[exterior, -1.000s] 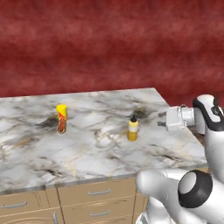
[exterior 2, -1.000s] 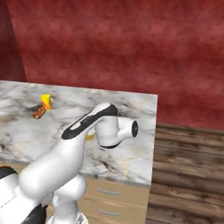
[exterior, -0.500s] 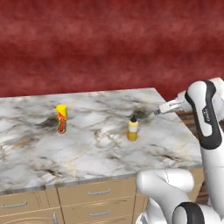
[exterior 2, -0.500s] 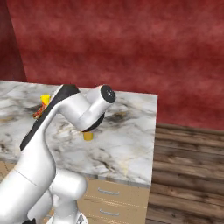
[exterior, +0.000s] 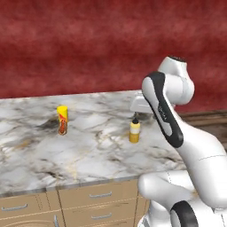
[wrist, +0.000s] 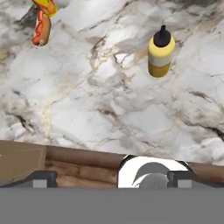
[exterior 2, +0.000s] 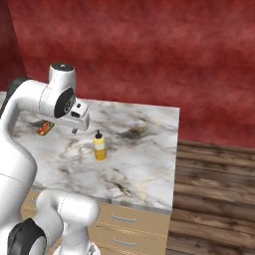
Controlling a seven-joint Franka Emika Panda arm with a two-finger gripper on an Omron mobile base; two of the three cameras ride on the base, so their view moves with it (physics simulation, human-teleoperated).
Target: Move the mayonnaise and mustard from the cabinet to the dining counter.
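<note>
White arm folded high, its pincer (wrist: 112, 178) spread wide, empty.

Flat, even rendered light with no glare. The mustard (exterior: 134, 132) casts no visible shadow on the marble tabletop (exterior: 88, 155). All views are slightly soft and pixelated.

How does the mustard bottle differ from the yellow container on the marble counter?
The mustard is yellow with a black pointed cap and a pale band round its middle; the yellow container has red-orange markings, with a separate hot dog lying in front of it. The mustard stands nearer the counter's end by the arm, the container farther along the slab. In the hand view the mustard looks stouter, the hot dog slimmer. Both rest on the dining counter, apart from each other and untouched.
</note>
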